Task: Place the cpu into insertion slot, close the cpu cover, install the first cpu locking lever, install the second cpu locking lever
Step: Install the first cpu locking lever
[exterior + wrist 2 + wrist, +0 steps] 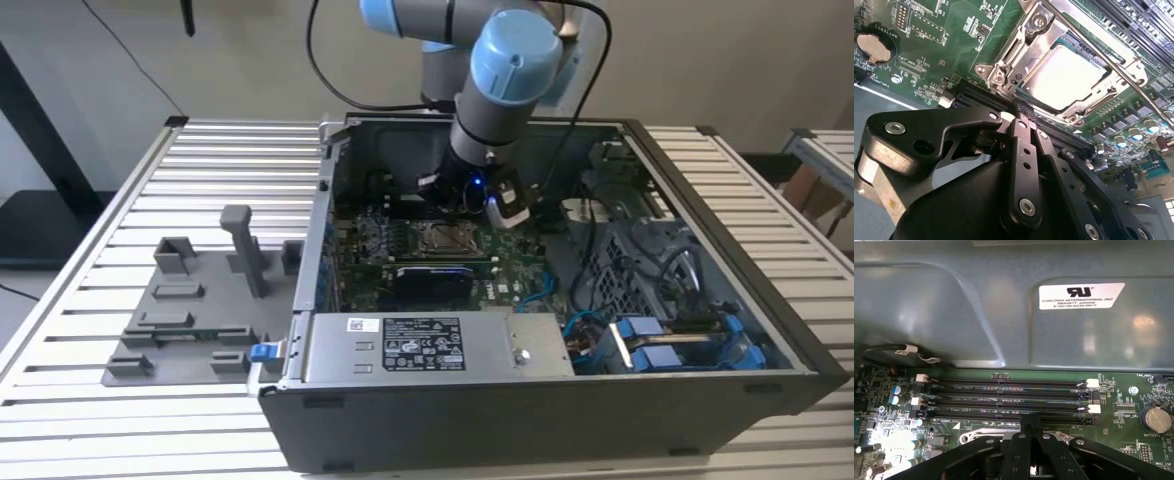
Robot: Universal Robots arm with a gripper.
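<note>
1. My gripper (1025, 111): fingers pressed together with nothing between them. Empty.
2. Position: in the exterior view I'm inside the open PC case (534, 420), just above frame centre. The tool hangs low over the motherboard (367, 275), close behind the insertion slot (441, 237) at frame centre.
3. The cpu (1064, 75) is seated in the insertion slot. In the second wrist view its pale flat top shows through the square window. Step one reads as done.
4. The cpu cover (1029, 55) lies flat, a silvery frame around the cpu, not tilted up. Step two reads as done.
5. Levers: a thin metal rod (1094, 42) stands raised off the cover, crossing over it and reaching well past the socket. Its end isn't hooked under a latch.
6. I can't pick out the other lever. My fingers mask the socket edge nearest them.
7. My fingertips sit just beside the near corner of the socket. Touching it or not, I can't tell.
8. My read: placement and cover are finished and lever work is in hand. Neither lock is confirmed from these views.
9. Surroundings:
   - In the first wrist view, the memory slots (1004, 400) run between my tool and the case wall.
   - The coin battery (871, 47) is well away from the socket.
   - A grey fixture tray (187, 310) lies on the slatted table (134, 160) at the exterior view's left, beside the case.
</note>
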